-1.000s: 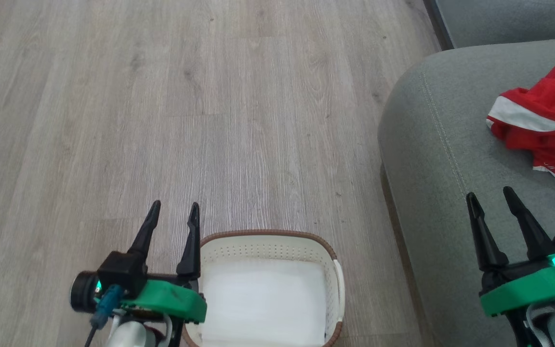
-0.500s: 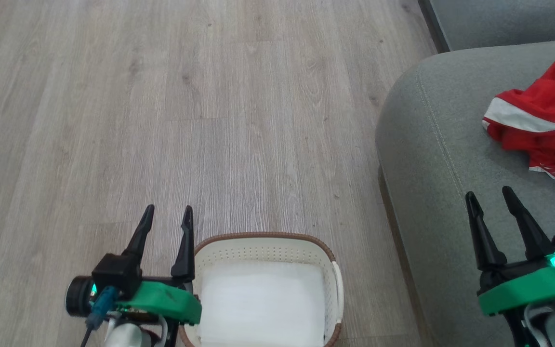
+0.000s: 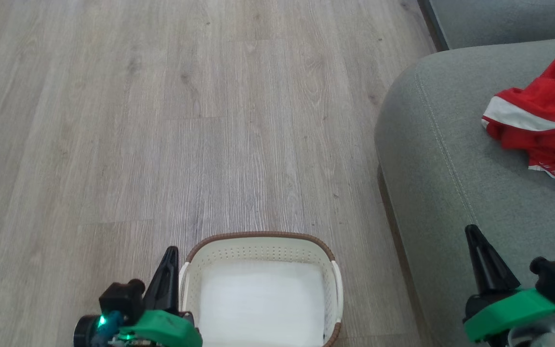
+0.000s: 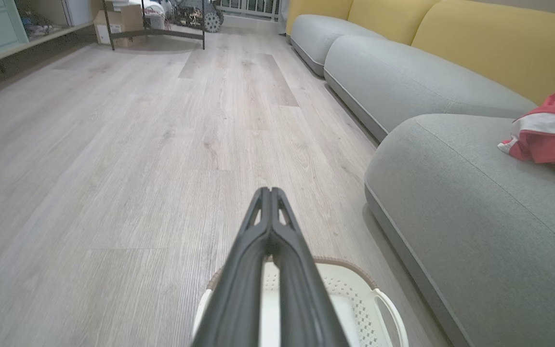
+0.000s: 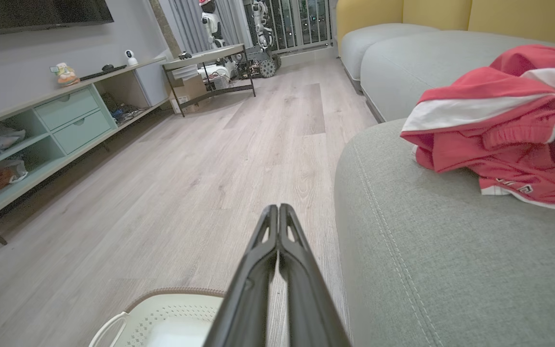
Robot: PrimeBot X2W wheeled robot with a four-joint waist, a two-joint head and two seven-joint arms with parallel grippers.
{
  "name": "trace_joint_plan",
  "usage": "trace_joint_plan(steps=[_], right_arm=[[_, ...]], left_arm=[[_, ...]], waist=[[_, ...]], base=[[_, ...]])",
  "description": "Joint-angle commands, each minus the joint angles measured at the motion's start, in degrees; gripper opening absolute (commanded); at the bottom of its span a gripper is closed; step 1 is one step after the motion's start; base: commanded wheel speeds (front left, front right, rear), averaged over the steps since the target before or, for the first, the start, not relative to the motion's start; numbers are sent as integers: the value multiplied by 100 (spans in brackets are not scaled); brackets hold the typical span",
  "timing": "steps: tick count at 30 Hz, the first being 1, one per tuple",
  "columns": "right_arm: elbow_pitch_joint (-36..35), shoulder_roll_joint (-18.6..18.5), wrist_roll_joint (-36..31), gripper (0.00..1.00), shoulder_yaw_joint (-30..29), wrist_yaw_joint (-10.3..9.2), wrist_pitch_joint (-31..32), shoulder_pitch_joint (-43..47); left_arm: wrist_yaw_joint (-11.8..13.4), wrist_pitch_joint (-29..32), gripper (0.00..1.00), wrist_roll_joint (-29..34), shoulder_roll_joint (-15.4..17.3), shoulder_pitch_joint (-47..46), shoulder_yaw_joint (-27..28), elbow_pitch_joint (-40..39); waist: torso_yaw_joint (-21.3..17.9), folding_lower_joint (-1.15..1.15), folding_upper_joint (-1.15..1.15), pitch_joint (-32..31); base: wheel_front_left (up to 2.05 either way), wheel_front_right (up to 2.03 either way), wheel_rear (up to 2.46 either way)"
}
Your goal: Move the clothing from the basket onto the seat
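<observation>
Left claw (image 3: pixel 170 253) and right claw (image 3: pixel 472 231) are retracting, clenching empty | left sitting just beside basket (image 3: pixel 258 235) | clothing (image 3: pixel 537 127) lying on seat (image 3: pixel 431 173), ahead-right of nearer right claw

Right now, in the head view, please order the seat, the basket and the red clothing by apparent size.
1. seat, largest by far.
2. basket.
3. clothing, smallest as seen; the frame edge cuts off part of all three, so ranks two and three are unsure.
</observation>
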Motion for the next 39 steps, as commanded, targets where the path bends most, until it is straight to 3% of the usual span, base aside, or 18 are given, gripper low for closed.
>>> trace_joint_plan(steps=[1,39], right_arm=[[-163,-37,194,0,-76,0,36,-161],[37,308,2211,0,-392,-1,607,-426]], left_arm=[[-30,31,0,-219,10,-197,51,-188],[-340,566,0,-2675,92,-398,548,-138]], waist=[[5,0,0,-1],[68,0,0,-19]], base=[[0,0,0],[0,0,0]])
